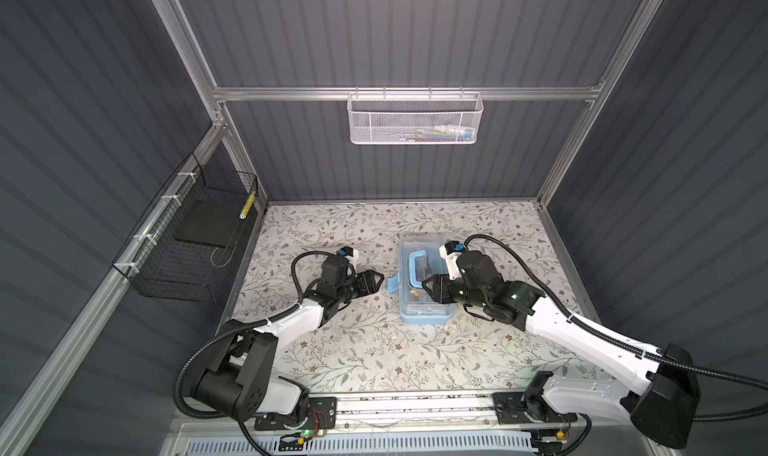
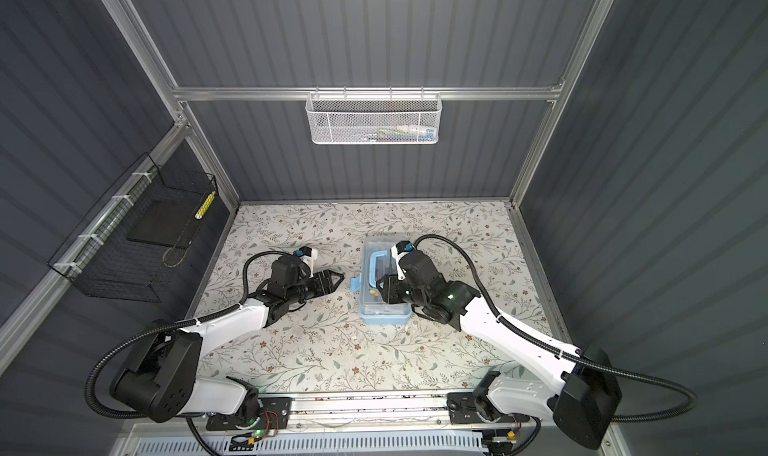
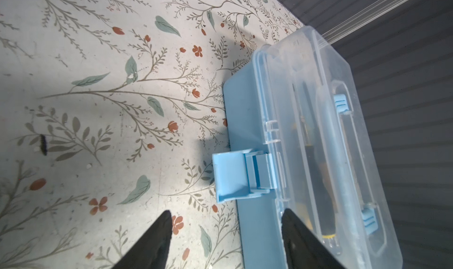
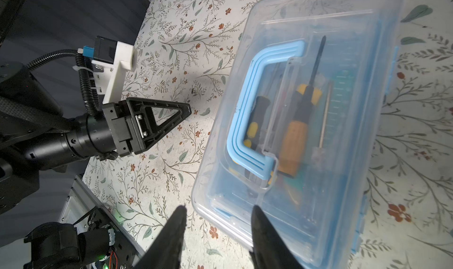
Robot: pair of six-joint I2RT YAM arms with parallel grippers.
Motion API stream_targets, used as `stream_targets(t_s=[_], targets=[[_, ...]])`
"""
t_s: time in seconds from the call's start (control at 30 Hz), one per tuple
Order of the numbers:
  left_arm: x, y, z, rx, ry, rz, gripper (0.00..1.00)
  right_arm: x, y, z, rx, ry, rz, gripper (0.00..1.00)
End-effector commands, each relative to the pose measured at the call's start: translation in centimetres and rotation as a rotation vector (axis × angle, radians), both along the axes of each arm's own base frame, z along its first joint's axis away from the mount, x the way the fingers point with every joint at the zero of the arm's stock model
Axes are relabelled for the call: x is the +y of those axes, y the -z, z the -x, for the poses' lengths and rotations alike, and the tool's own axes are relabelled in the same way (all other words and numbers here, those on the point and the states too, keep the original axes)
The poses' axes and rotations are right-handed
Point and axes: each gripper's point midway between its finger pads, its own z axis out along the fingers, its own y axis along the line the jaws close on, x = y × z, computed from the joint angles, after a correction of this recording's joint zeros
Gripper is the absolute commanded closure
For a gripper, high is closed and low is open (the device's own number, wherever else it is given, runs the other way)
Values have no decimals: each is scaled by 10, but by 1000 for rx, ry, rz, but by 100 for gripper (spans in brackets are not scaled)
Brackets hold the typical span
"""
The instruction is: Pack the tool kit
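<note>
**Left gripper** point(image 3: 226, 211): I found its fingers point(image 3: 152, 243) parted, with nothing between them. Only table point(image 3: 98, 108) and the side of the box point(image 3: 245, 108) showed in the gap. The tips pointed at the latch point(image 3: 230, 174), near it but apart from it. The latch stood swung out from the long side of the box, unfastened.

**Right gripper** point(image 4: 218, 206): its fingers point(image 4: 171, 238) were likewise parted and gripped nothing. One finger sat over a corner of the lid point(image 4: 318, 218), the other over the table just beside the box (whether the first touched the lid, I could not tell).

**Box:** I noted the clear lid lying down on the blue base. The handle point(image 4: 245, 101) lay flat on the lid. Through the plastic I made out two yellow-black screwdrivers point(image 4: 294, 138) lying lengthwise. The other contents were too blurred to name.

**Position:** in both top views the box stood on the table a little right of centre. Its long side ran front to back, and the latch faced the left arm. The right gripper reached over the lid from the right.

**Surroundings:** a white basket point(image 1: 413, 119) hung on the back rail. A black basket point(image 1: 195, 242) hung on the left wall, well apart from the box.
</note>
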Motion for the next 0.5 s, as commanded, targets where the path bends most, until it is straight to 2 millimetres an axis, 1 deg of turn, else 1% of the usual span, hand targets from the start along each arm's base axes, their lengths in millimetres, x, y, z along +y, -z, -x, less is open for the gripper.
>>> stream_targets(t_s=[0.0, 0.23, 0.27, 0.3, 0.37, 0.47], targets=[[0, 8, 3, 12, 11, 12, 30, 1, 9, -2, 30, 10, -18, 56], [3, 27, 2, 49, -5, 20, 31, 2, 21, -4, 69, 8, -25, 57], [4, 31, 1, 57, -12, 23, 32, 1, 22, -4, 72, 9, -26, 57], [0, 34, 5, 73, 11, 46, 34, 1, 24, -3, 76, 11, -27, 57], [-1, 40, 6, 90, 19, 63, 38, 0, 26, -4, 76, 16, -37, 57], [-3, 44, 5, 96, 21, 84, 39, 0, 30, -3, 87, 15, -42, 57]])
